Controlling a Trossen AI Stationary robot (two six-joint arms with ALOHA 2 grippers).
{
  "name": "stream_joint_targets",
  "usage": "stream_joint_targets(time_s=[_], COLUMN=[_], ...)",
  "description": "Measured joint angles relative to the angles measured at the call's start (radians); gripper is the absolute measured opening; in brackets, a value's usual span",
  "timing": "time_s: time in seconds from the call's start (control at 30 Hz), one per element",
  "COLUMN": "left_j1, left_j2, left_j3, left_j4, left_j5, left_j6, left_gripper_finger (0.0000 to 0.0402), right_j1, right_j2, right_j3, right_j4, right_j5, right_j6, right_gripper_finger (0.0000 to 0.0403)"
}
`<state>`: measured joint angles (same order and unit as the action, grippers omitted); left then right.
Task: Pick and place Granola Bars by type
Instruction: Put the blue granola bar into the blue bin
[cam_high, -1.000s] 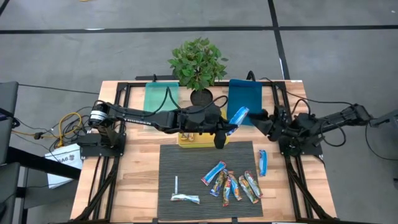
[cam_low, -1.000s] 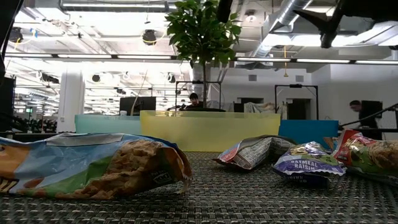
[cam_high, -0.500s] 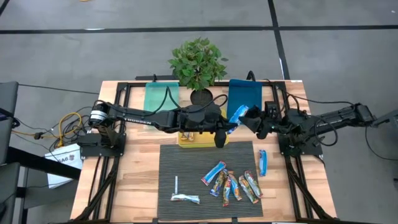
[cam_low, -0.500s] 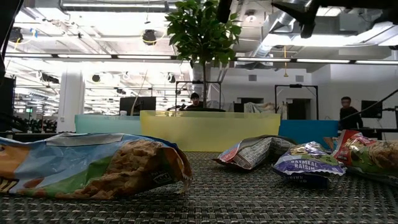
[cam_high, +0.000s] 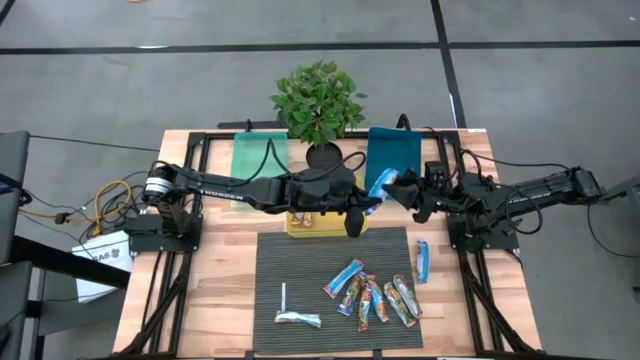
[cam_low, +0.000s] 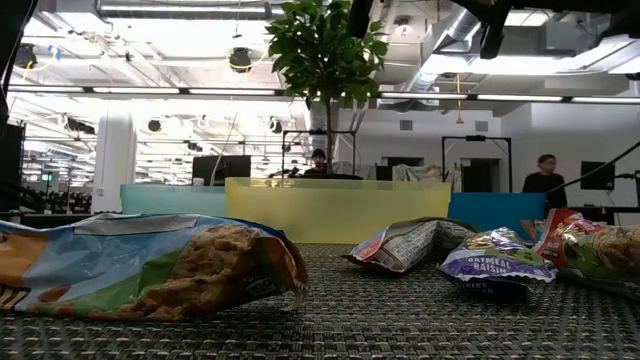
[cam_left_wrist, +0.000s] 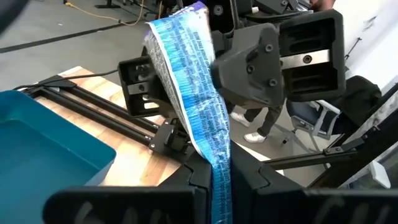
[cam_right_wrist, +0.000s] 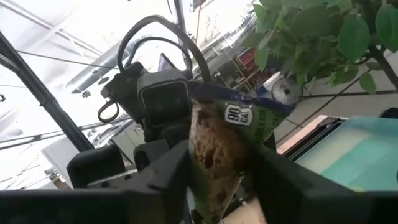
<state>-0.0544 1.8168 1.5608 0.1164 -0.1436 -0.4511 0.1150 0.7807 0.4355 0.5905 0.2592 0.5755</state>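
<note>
- The left gripper (cam_high: 372, 200) is pinching a blue bar (cam_high: 382, 185) shut between its fingers, above the blue bin (cam_high: 394, 150).
- The right gripper (cam_high: 400, 187) is closing its jaws around that bar's far end.
- Other bars (cam_high: 372, 293) are lying on the mat (cam_high: 300, 270).

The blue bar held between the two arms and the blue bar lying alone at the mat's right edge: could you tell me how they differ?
The held bar is up in the air above the table; the lone bar lies flat on the table beside the mat.
The held bar is pinched by the left tool, with the right tool at its other end; nothing touches the lone bar.
Both have shiny blue wrappers.
</note>
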Motion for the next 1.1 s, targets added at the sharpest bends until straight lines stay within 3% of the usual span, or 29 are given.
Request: stream_joint_targets(time_s=[0.2, 0.43, 0.63, 0.87, 1.1], left_j1=[0.004, 0.016, 0.041, 0.058, 0.056], left_j2=[0.0, 0.0, 0.0, 0.0, 0.0], left_j3=[-0.001, -0.001, -0.001, -0.001, -0.001], left_j4=[-0.011, -0.06, -0.09, -0.122, -0.138], left_j5=[-0.003, 0.016, 0.053, 0.058, 0.06], left_j6=[0.0, -0.017, -0.044, -0.045, -0.048], left_gripper_finger=[0.0017, 0.0029, 0.0115, 0.022, 0.0263], right_j1=[0.0, 0.0, 0.0, 0.0, -0.046], right_j2=[0.0, 0.001, 0.0, -0.004, -0.004], right_j3=[0.0, 0.0, 0.0, 0.0, 0.0], right_j4=[-0.001, -0.018, -0.064, -0.185, -0.332], right_j5=[-0.003, -0.003, -0.004, -0.022, -0.021], right_j6=[-0.007, -0.01, -0.01, -0.032, -0.06], right_gripper_finger=[0.004, 0.0027, 0.0042, 0.0028, 0.0021])
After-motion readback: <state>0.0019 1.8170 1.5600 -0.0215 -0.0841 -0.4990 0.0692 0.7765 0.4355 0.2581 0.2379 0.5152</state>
